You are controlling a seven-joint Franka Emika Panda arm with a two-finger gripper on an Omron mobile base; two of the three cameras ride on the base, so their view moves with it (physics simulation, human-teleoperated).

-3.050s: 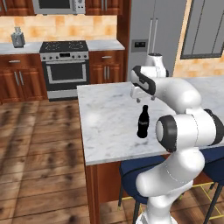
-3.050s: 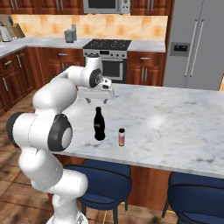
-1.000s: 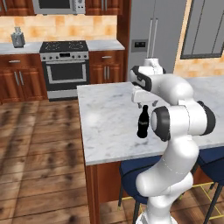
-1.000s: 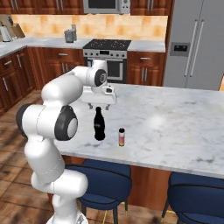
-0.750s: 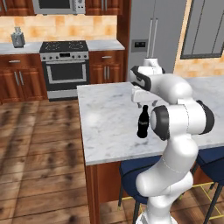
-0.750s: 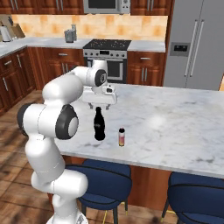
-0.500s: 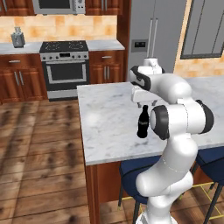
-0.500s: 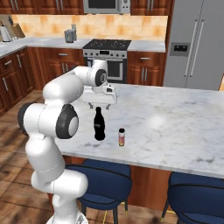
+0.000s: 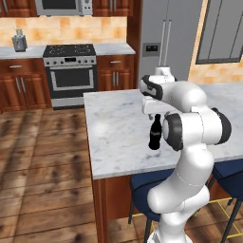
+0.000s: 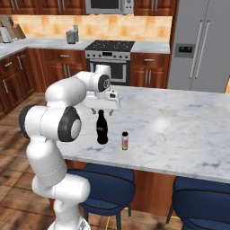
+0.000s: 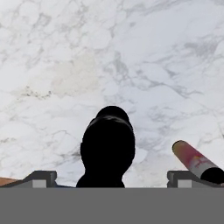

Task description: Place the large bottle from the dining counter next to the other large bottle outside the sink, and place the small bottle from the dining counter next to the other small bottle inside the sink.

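The large bottle (image 9: 154, 135) (image 10: 102, 130) is black and stands upright on the white marble dining counter (image 10: 179, 130), near its front edge. My gripper (image 9: 155, 113) (image 10: 102, 109) hangs straight above its cap, pointing down, open. In the hand view the bottle's dark top (image 11: 108, 146) sits between the two spread fingertips (image 11: 43, 177), with gaps on both sides. The small bottle (image 10: 125, 140) (image 11: 194, 161), red and yellow with a dark cap, stands a short way to the right of the large one.
Blue stools (image 10: 108, 186) are tucked under the counter's front edge. A stove (image 9: 70, 73) and wooden cabinets line the back wall, with a steel fridge (image 10: 202, 45) beside them. Wooden floor (image 9: 42, 156) lies left of the counter.
Over three seconds the hand has sunk a little toward the large bottle's top. In the last second it has barely moved. Both bottles stand where they were.
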